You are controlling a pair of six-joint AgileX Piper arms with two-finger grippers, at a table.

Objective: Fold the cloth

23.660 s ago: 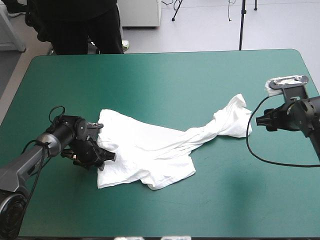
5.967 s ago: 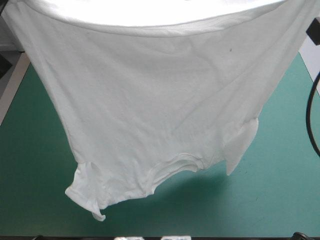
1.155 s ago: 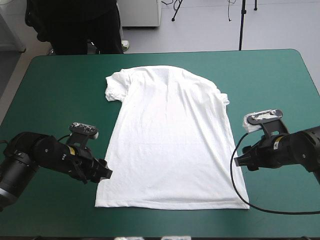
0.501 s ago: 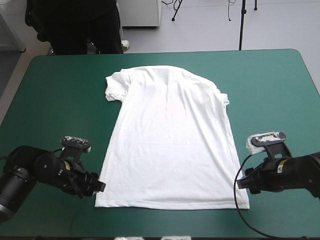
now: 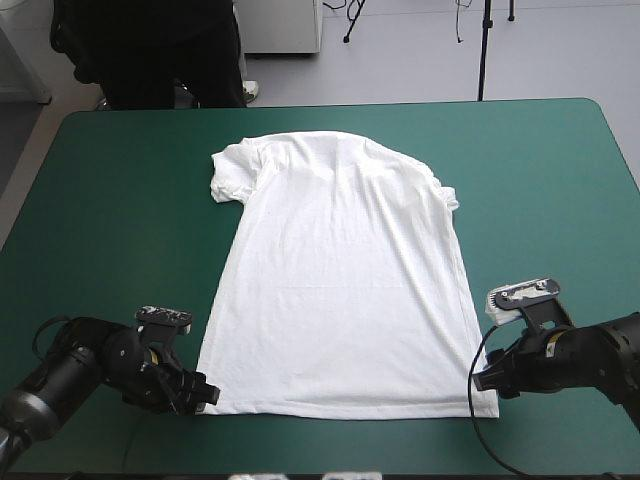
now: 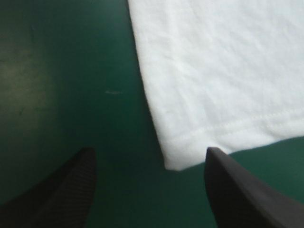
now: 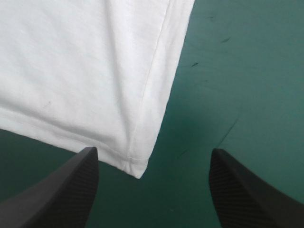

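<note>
T-shirt (image 5: 340, 280) spread flat mid-frame in the high view, collar toward the top, hem near the bottom edge. At lower left, left gripper (image 5: 205, 392); at lower right, right gripper (image 5: 482, 382). Both jaws wide apart, holding nothing, a hem corner (image 6: 173, 164) between each pair. Best to pinch both layers at once and lift evenly. No obstruction seen on teal-green worktop (image 5: 540, 200). Bunched sleeve (image 5: 228, 172) at upper left likely to fold crooked.

The T-shirt (image 5: 340, 280) is plain white all over, with a line of white stitching along its hem. The table cover (image 5: 120, 200) is an even teal-green, and it carries a few small dark marks near the right gripper (image 5: 482, 382). The fingers (image 7: 57, 190) of this gripper and of the left gripper (image 5: 205, 392) are black, with a fine woven pattern on their surface.
</note>
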